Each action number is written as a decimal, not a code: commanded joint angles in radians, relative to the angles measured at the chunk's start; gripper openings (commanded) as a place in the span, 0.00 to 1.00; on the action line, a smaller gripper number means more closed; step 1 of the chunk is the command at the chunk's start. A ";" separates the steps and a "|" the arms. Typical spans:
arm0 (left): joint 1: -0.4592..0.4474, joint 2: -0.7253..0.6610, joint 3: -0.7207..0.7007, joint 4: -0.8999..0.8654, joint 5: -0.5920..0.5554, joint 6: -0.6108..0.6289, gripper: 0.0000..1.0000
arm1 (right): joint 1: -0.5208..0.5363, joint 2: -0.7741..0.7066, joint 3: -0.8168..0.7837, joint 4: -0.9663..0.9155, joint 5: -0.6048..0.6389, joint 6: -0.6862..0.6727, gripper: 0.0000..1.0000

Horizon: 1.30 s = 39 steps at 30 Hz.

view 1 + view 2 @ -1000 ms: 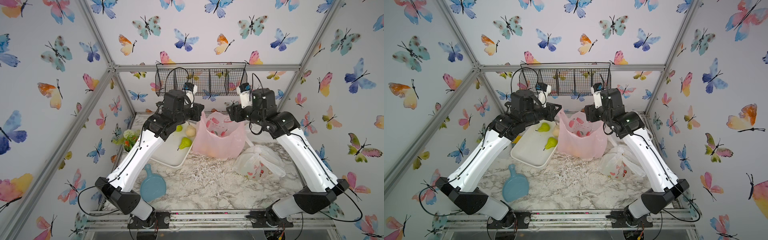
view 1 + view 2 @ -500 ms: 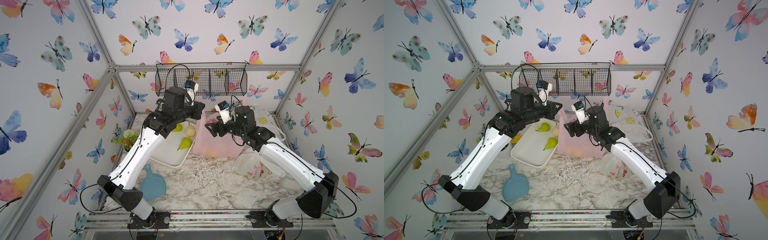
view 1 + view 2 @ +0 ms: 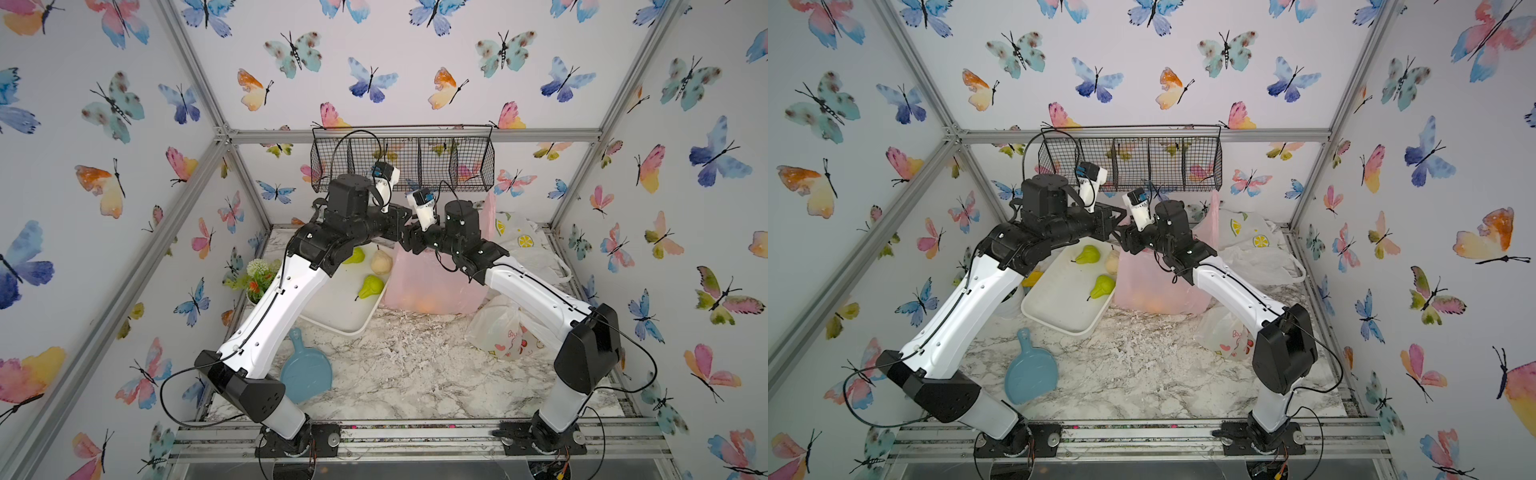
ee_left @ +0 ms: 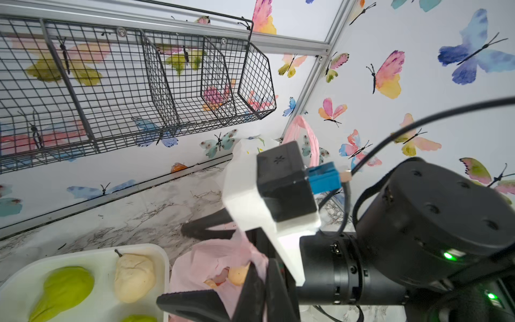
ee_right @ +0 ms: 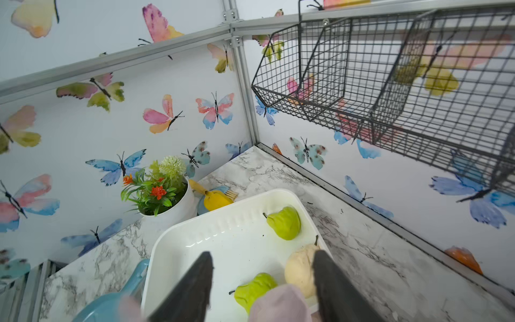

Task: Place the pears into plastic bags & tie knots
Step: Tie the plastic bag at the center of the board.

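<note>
The pink bag [image 3: 432,282] stands to the right of the white tray [image 3: 332,316], and an orange-yellow pear [image 4: 238,274] shows inside it. My left gripper [image 4: 264,267] is shut on a fold of its rim. My right gripper [image 5: 262,253] is open; its fingers straddle that same pink plastic right beside the left gripper [image 3: 401,230]. On the tray lie two green pears [image 3: 353,255] [image 3: 370,286] and a cream pear [image 3: 381,262]. The bunny-print bag [image 3: 503,332] lies under the right arm. The lemon bag [image 3: 515,237] is at the back right. No knots show.
A potted flower [image 3: 253,278] stands left of the tray, with a yellow brush [image 5: 217,199] behind it. A blue paddle board [image 3: 305,370] lies at the front left. A wire basket [image 3: 403,162] hangs on the back wall above both grippers.
My right arm swung left from the bag's right side until its gripper met the left one, and its jaws narrowed. The pink bag's mouth collapsed. The left arm hardly moved.
</note>
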 commanded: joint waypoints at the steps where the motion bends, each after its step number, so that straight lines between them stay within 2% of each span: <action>1: 0.020 -0.088 -0.081 0.111 0.111 0.021 0.31 | -0.016 0.007 0.076 0.000 -0.120 0.056 0.32; 3: 0.059 -0.147 -0.166 0.204 0.185 -0.008 0.47 | -0.019 -0.001 0.058 0.005 -0.144 0.079 0.20; 5: 0.135 -0.203 -0.247 0.305 0.277 -0.079 0.64 | -0.020 -0.023 0.021 0.034 -0.149 0.100 0.11; 6: 0.181 -0.227 -0.282 0.352 0.312 -0.121 0.69 | -0.020 -0.031 0.012 0.038 -0.147 0.107 0.09; 8: 0.257 -0.280 -0.385 0.458 0.337 -0.198 0.72 | -0.020 -0.039 0.014 0.027 -0.142 0.116 0.03; 12: 0.257 -0.354 -0.618 0.617 0.315 -0.109 0.79 | -0.020 -0.056 0.020 0.023 -0.149 0.171 0.03; 16: 0.250 -0.338 -0.813 0.833 0.343 -0.052 0.86 | -0.019 -0.072 0.019 0.025 -0.170 0.244 0.04; 21: 0.181 -0.279 -0.916 1.087 0.325 -0.042 0.90 | -0.015 -0.088 -0.009 0.023 -0.168 0.295 0.06; 27: 0.103 -0.165 -0.913 1.284 0.306 -0.035 0.93 | -0.011 -0.104 -0.028 0.034 -0.176 0.333 0.07; 29: 0.084 -0.115 -0.886 1.292 0.308 -0.026 0.89 | -0.010 -0.105 -0.027 0.035 -0.184 0.343 0.07; 32: 0.067 -0.054 -0.855 1.280 0.336 0.004 0.72 | -0.011 -0.105 -0.017 0.029 -0.192 0.347 0.10; 34: 0.065 -0.045 -0.866 1.307 0.354 -0.001 0.49 | -0.012 -0.103 0.009 -0.005 -0.177 0.330 0.15; 38: 0.067 -0.068 -0.909 1.354 0.375 0.010 0.17 | -0.014 -0.079 0.094 -0.097 -0.165 0.267 0.28; 39: 0.066 -0.068 -0.906 1.343 0.378 0.019 0.05 | -0.014 -0.064 0.121 -0.121 -0.176 0.253 0.29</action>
